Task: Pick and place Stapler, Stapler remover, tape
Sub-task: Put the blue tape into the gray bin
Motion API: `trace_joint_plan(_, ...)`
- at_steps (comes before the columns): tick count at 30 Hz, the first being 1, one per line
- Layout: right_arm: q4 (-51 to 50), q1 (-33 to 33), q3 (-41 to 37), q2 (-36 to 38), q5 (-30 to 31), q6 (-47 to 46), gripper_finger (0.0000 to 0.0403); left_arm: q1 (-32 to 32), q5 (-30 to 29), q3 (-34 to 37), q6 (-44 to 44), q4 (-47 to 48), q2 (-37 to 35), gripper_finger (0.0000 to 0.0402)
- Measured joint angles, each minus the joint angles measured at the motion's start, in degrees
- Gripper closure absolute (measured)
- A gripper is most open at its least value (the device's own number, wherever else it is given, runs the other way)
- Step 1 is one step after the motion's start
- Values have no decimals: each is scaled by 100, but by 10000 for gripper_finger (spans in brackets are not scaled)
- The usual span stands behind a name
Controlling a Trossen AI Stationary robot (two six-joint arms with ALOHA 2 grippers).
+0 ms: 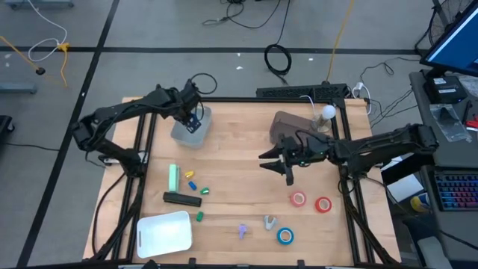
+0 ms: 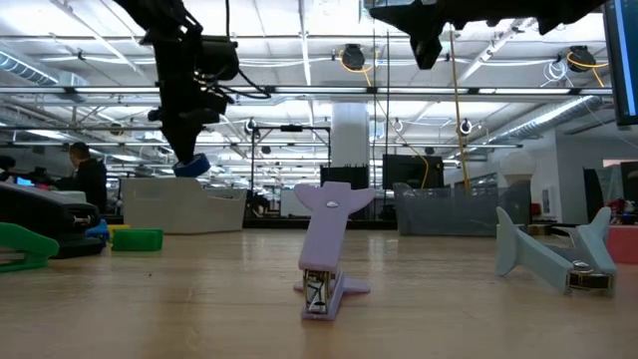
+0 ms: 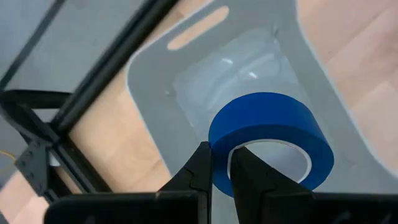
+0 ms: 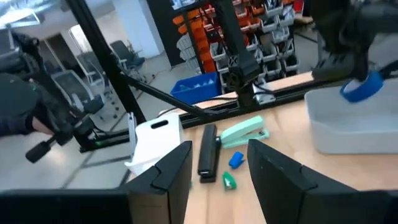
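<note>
My left gripper (image 1: 193,119) is shut on a blue tape roll (image 3: 267,134) and hangs over the grey bin (image 1: 187,134) at the far left. My right gripper (image 1: 281,166) hovers open above the table's middle with nothing between its fingers. Two red tape rolls (image 1: 298,199) (image 1: 323,204) and another blue one (image 1: 285,236) lie flat at the near right. A green stapler (image 1: 173,178) and a black stapler (image 1: 182,198) lie left of centre. The purple staple remover (image 2: 329,249) and a grey one (image 2: 553,254) stand near the front edge. My left gripper pinches the blue roll's wall (image 3: 219,138), one finger inside the ring's hole and one outside. The fingers come from above, slanting down. The roll hangs tilted below them, lifted clear over the bin's inside (image 3: 242,68).
A white bin (image 1: 164,232) lies at the near left corner. A brown object (image 1: 287,127) and a white ball (image 1: 327,112) stand at the far right. Small yellow, blue and green bits (image 1: 196,187) lie by the staplers. The black frame rails (image 1: 142,149) flank the table.
</note>
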State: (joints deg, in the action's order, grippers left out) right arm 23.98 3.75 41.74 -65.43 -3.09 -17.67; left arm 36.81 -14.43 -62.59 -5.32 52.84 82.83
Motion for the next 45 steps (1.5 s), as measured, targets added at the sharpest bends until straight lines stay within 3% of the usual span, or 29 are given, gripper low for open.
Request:
trace_joint_plan(10, -95, 0, 0, 288, 4, 299, 254, 147, -109, -489, 76, -3, 762, 371)
trace_joint_plan(21, -328, 0, 0, 286, 4, 196, 257, 166, -659, -745, 264, 65, 1714, 371)
trace_joint_plan(35, -327, 0, 0, 284, 6, 190, 255, 417, -641, -754, 356, -116, 1977, 369)
trace_joint_plan(41, -327, 0, 0, 284, 6, 188, 255, 398, -635, -754, 413, -217, 2031, 325)
trace_joint_plan(45, -327, 0, 0, 284, 8, 188, 253, 398, -653, -756, 480, -321, 2020, 319)
